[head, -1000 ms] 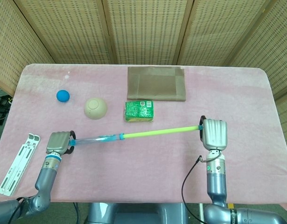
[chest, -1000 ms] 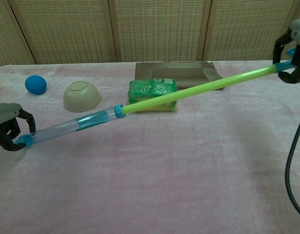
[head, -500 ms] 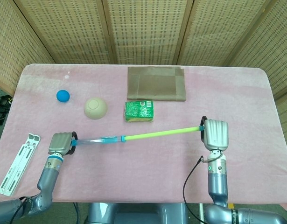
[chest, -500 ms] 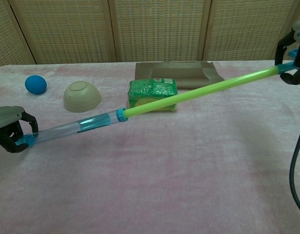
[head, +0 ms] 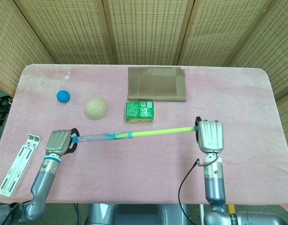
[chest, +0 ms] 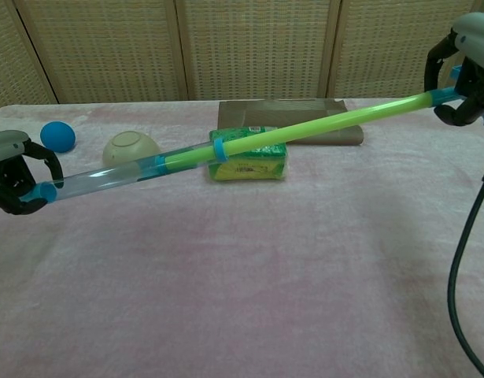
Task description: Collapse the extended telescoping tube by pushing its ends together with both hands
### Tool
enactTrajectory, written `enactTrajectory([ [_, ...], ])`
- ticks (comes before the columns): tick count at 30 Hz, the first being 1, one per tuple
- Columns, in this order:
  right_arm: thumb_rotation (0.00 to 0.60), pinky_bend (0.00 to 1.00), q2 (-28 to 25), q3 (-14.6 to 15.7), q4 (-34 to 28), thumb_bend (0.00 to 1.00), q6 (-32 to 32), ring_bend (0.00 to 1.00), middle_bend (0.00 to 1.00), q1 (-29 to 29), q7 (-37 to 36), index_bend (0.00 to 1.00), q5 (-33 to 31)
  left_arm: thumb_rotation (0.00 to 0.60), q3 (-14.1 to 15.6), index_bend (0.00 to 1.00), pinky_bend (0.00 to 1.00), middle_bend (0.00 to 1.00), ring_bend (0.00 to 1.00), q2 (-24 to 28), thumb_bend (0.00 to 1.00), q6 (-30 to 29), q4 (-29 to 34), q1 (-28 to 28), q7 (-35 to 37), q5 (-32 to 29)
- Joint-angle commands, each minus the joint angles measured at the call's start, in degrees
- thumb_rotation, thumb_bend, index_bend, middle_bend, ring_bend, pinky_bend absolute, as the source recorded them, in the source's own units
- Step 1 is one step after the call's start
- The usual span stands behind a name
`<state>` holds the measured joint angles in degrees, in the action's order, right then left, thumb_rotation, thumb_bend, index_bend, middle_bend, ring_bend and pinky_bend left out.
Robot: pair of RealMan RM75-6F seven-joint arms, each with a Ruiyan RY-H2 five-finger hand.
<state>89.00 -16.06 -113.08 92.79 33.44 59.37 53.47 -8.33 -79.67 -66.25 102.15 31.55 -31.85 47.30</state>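
Grey-shelled, the left hand [head: 58, 140] is curled around the clear end of the telescoping tube [head: 134, 134], its dark fingers [chest: 21, 185] wrapped about the blue end cap in the chest view. At the opposite end, the right hand [head: 210, 136] is closed on the green tip, fingers hooked around it. Between the two hands the tube is held above the pink tablecloth [head: 148, 164], running nearly level across the table and rising slightly toward the right hand. A clear outer section is seen on the left side, a bright green inner section on the right, with a blue collar [chest: 219, 150] where they meet. Beyond the tube, a green packet [head: 139, 111] is laid near the table's middle, with a beige bowl [head: 96, 108] turned upside down beside it and a blue ball [head: 63, 96] further left. A brown folded cloth [head: 157, 83] is spread behind the packet. A white folding stand [head: 18, 163] is placed at the table's left edge, near the left arm.
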Motion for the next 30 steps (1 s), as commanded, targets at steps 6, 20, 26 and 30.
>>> enactTrajectory([
  [6,0.600,0.69,2.3,2.7,0.0,0.65,0.5,1.00,1.00,0.5,1.8,0.83,2.4,0.600,-0.7,0.44,0.78,0.87,0.82,1.9,0.48,-1.8,5.3,0.4,0.2,1.7],
  [20,0.600,0.69,7.7,6.0,3.2,0.65,-1.7,1.00,1.00,1.0,1.8,0.83,4.8,0.600,-1.6,0.44,0.78,0.87,0.82,1.6,0.48,-5.1,11.3,2.6,-4.1,0.6],
  [26,0.600,0.69,9.2,7.0,4.1,0.65,-2.5,1.00,1.00,1.2,1.9,0.83,5.7,0.600,-1.2,0.44,0.78,0.87,0.82,0.9,0.48,-5.6,11.8,3.0,-4.9,0.2],
  [30,0.600,0.69,9.9,7.2,4.6,0.65,-2.7,1.00,1.00,1.2,2.0,0.83,6.0,0.600,-1.0,0.44,0.78,0.87,0.82,0.6,0.48,-5.9,11.9,3.1,-5.1,-0.1],
])
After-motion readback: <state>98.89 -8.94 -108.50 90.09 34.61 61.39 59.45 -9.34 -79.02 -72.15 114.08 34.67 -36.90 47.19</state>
